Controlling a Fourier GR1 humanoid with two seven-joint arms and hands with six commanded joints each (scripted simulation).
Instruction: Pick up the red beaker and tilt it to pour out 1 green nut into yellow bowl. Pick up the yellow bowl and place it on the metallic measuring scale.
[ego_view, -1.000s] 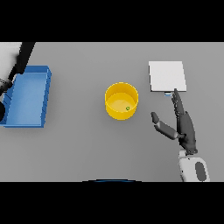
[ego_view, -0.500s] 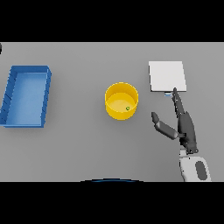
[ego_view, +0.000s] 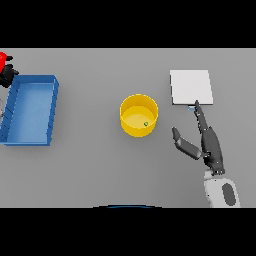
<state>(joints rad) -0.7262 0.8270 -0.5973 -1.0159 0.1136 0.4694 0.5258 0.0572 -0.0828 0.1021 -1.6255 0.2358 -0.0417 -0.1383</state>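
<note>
Centrally, the yellow bowl (ego_view: 139, 115) stands upright on the grey table (ego_view: 100, 165), with one green nut (ego_view: 146, 124) lying on its floor toward five o'clock; the pouring step is therefore judged complete, and putting the red beaker down in the blue tray is the step in hand. At about two o'clock from the bowl, and apart from it, lies the metallic measuring scale (ego_view: 191, 87), a flat pale square with nothing on it. Between four and five o'clock from the bowl the right hand (ego_view: 209, 145) is open, its fingers straight and close together, pointing toward twelve o'clock so that the fingertips (ego_view: 197, 105) reach the near edge of the scale; its thumb is spread toward the bowl; it holds nothing. At the far nine-to-ten o'clock edge the red beaker (ego_view: 4, 59) shows only in part, with the dark left hand (ego_view: 8, 74) against it; whether those fingers are curled round it cannot be told. Just beside them sits a blue tray (ego_view: 52, 107). Once the beaker is down, by this reading, the right hand must swing toward nine o'clock, close about the bowl's wall, lift it level so the nut stays inside, and set it squarely on the scale.
</note>
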